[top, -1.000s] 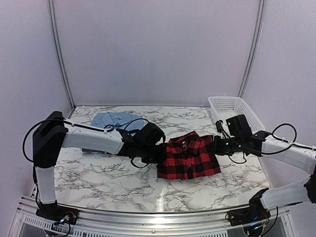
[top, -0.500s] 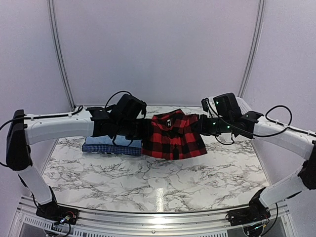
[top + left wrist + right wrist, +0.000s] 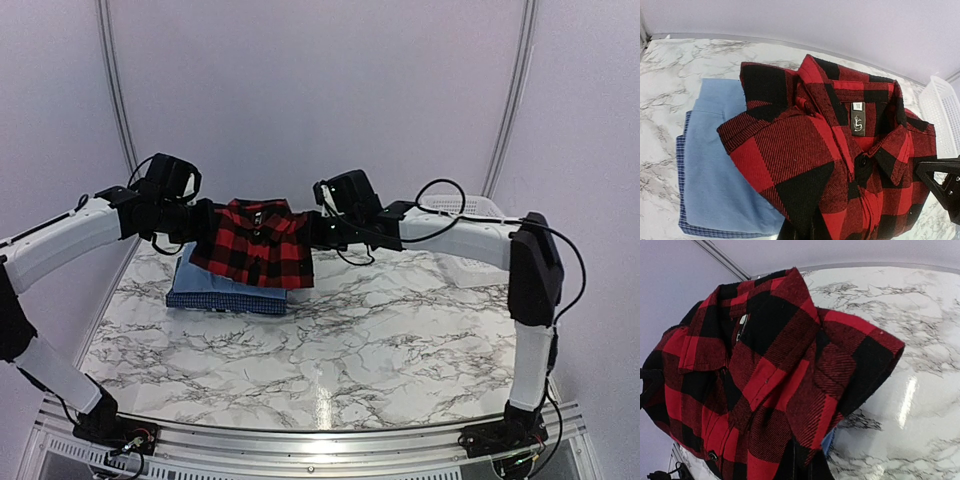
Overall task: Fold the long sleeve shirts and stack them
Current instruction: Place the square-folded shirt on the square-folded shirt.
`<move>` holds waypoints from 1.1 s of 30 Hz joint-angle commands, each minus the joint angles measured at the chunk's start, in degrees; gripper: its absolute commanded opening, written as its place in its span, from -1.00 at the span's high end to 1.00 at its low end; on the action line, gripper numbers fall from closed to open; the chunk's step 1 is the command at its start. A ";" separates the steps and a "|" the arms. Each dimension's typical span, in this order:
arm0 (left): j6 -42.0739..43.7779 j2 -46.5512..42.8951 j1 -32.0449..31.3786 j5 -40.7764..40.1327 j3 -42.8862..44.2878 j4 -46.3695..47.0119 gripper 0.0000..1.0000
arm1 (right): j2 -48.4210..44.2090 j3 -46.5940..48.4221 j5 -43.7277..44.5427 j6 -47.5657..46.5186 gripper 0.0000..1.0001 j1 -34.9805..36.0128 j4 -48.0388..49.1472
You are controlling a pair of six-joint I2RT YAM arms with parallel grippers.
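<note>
Red-and-black plaid shirt [image 3: 252,243], already folded into a compact packet with collar and buttons facing out, hangs between the two arms over the far left part of the table [image 3: 400,330]. The left gripper [image 3: 199,232] clamps its left edge and the right gripper [image 3: 311,231] its right edge. Both look clenched on the cloth, since it is stretched between them and held up. Under it lies the light blue shirt [image 3: 222,284], folded, on top of the checked shirt [image 3: 225,304], whose edge peeks out at the front and left. So two shirts appear stacked and the third is folded. What seems left is to lower it squarely onto the pile and let go.

Both sets of fingertips are buried under fabric in their own wrist views, with only dark stubs at the bottom edge. Whether the plaid hem already brushes the pile cannot be told. The basket [image 3: 470,208] sits mostly behind the right arm, so its inside is unseen. The plaid shirt's sleeves are tucked out of sight, and it hides the back of the pile
</note>
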 commanded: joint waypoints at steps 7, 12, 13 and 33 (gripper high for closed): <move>4.17 2.39 12.23 3.26 -3.29 -1.21 1.00 | 16.36 23.16 -4.43 2.04 1.00 1.04 -2.77; 4.00 3.96 14.89 4.98 -3.80 -0.30 1.00 | 19.28 24.42 -7.61 3.68 1.00 1.04 -2.38; 4.09 4.35 15.34 5.01 -3.94 -0.11 1.00 | 19.50 24.25 -8.17 4.11 1.00 1.07 -2.18; 6.17 3.54 15.93 3.40 1.06 -1.94 -0.90 | 10.69 15.13 -3.79 -2.96 -0.93 -0.78 -7.27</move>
